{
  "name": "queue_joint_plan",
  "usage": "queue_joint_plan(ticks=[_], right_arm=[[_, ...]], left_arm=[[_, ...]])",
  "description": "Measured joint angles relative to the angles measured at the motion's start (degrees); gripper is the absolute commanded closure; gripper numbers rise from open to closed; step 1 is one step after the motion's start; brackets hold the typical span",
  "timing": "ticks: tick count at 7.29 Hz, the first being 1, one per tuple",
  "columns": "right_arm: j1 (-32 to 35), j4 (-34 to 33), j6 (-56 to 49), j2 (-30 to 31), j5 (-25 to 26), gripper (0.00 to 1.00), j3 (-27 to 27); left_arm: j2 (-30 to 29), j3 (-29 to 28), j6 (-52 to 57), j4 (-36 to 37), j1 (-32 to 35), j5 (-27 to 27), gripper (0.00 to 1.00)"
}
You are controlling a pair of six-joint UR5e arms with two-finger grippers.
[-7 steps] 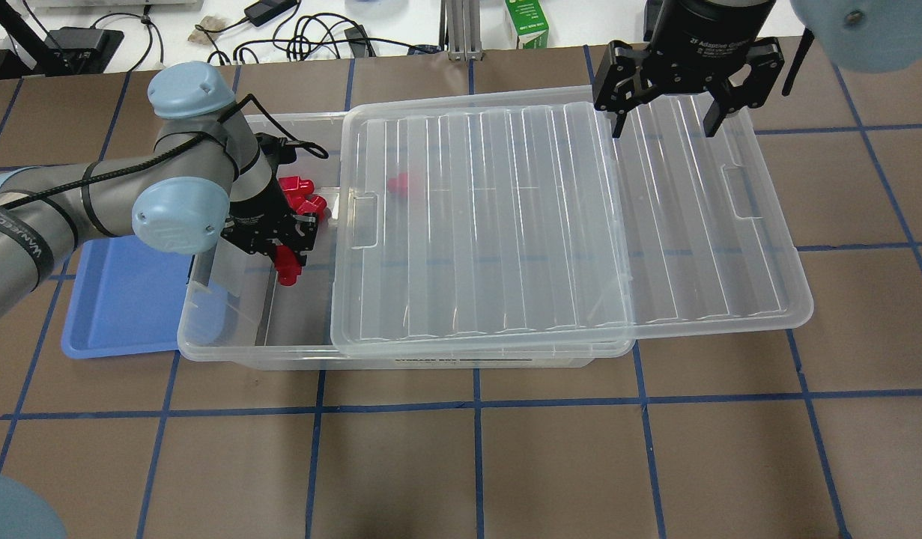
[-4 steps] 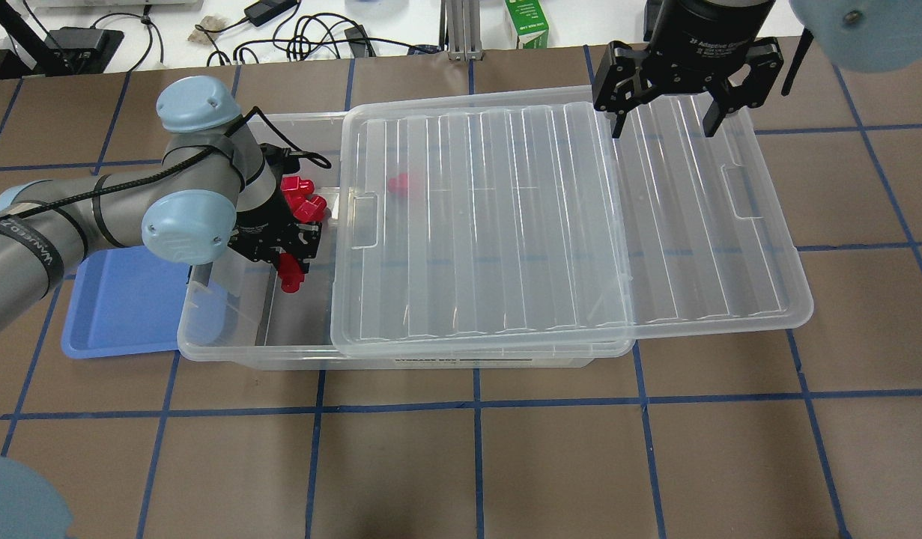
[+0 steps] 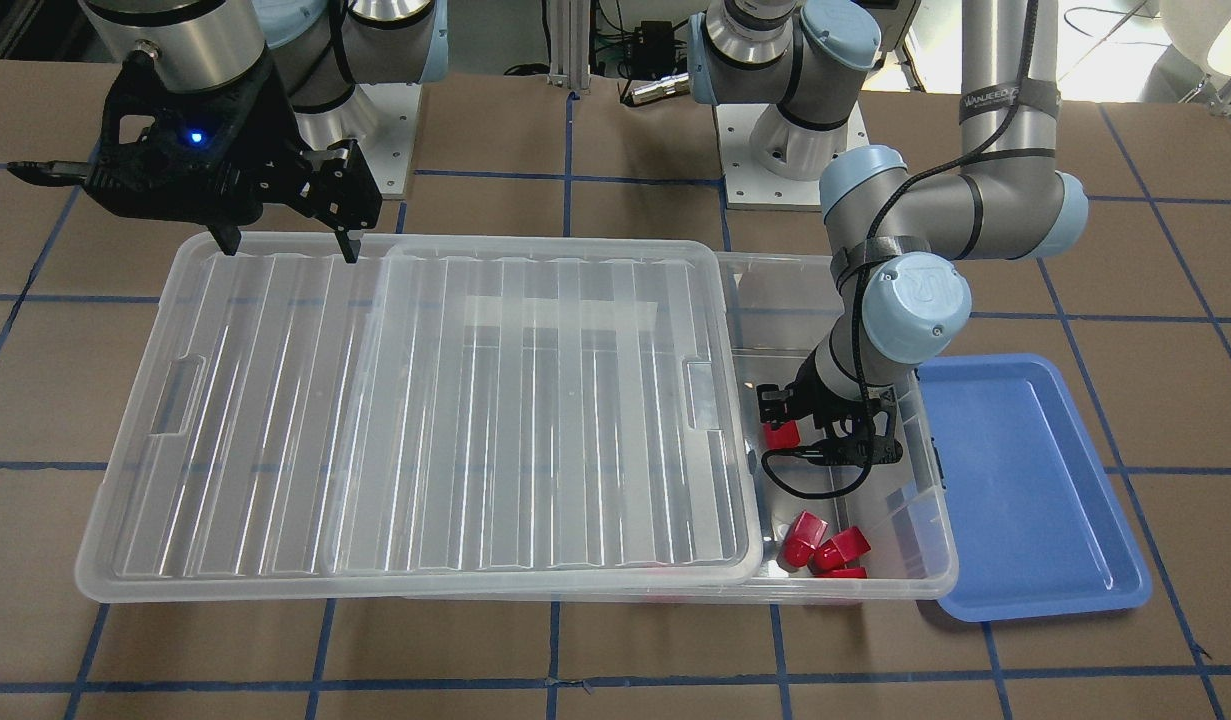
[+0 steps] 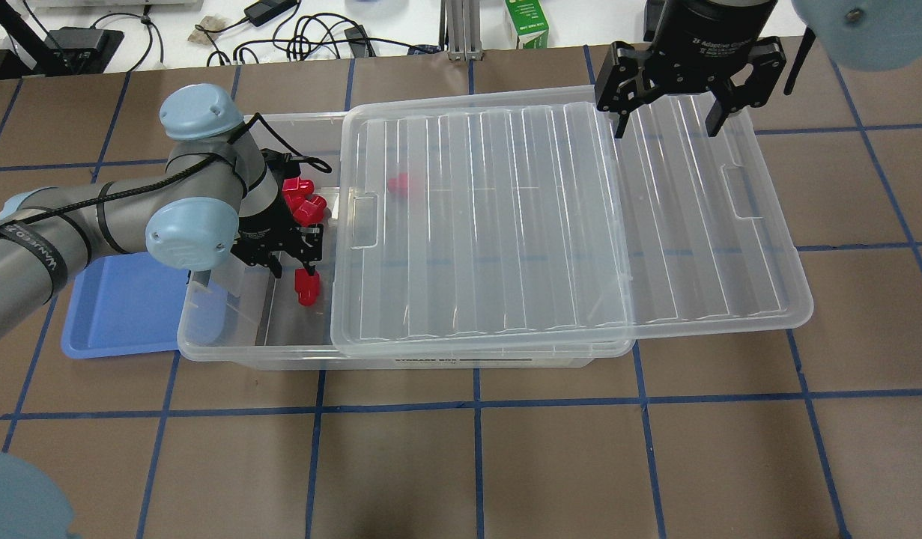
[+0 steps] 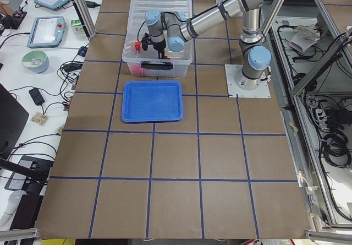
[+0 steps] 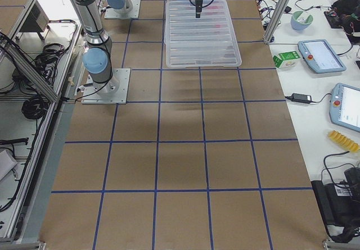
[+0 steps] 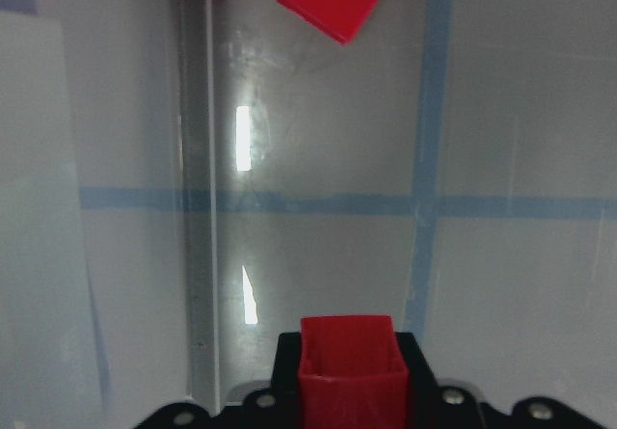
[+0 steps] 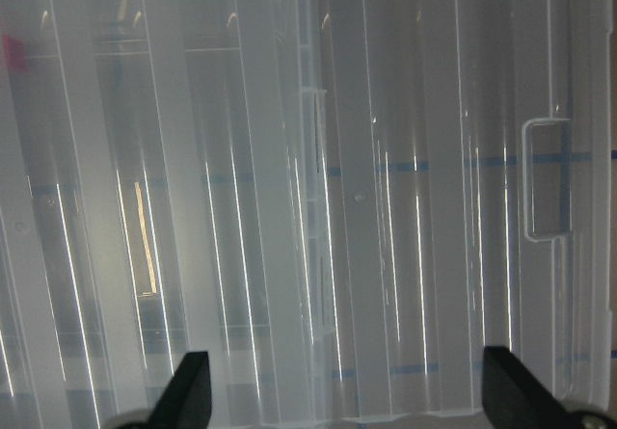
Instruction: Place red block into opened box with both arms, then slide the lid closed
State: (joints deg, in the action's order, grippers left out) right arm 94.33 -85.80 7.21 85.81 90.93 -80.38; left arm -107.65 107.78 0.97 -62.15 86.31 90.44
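Note:
The red block [image 4: 306, 287] hangs low inside the uncovered left end of the box [image 4: 243, 350], with my left gripper [image 4: 299, 268] opening to let go of it. In the left wrist view the red block [image 7: 347, 369] sits between the black fingers above the box floor. The see-through lid [image 4: 505, 224] covers most of the box and overhangs its right end. My right gripper [image 4: 663, 123] stands open high above the lid's far edge, holding nothing; its fingertips [image 8: 193, 390] show over the ribs. The front view shows the left gripper [image 3: 781, 420] and the right gripper [image 3: 280, 245].
Several loose red blocks [image 4: 302, 199] lie at the far side of the open end, seen too as red blocks [image 3: 821, 546]; one more [image 4: 401, 183] lies under the lid. A shallow blue tray [image 4: 123, 307] lies against the box's left end. Cables and a green carton [image 4: 526, 26] sit beyond the table.
My left gripper has moved a little down inside the box, carrying the red block with it. The right gripper and the lid have stayed put.

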Motion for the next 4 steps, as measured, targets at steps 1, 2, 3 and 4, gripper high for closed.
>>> queue_joint_plan(ticks=[1,2,3,4], right_arm=[[-0.27,0.03,0.08,0.00,0.05,0.00,0.05],[-0.42,0.05,0.18,0.03,0.29,0.00,0.21],[-0.66,0.04,0.23,0.05,0.31,0.00,0.47],[-1.48,0.04,0.18,0.14,0.18,0.00,0.76]], left_arm=[[0.34,-0.22,-0.13,0.06,-0.03,-0.04,0.00],[0.83,-0.48,-0.13,0.07,-0.06,-0.10,0.00],[1.47,-0.74,-0.11,0.00,-0.06,-0.08,0.00],[2.49,-1.17,-0.10,-0.28,-0.08,0.01,0.00]])
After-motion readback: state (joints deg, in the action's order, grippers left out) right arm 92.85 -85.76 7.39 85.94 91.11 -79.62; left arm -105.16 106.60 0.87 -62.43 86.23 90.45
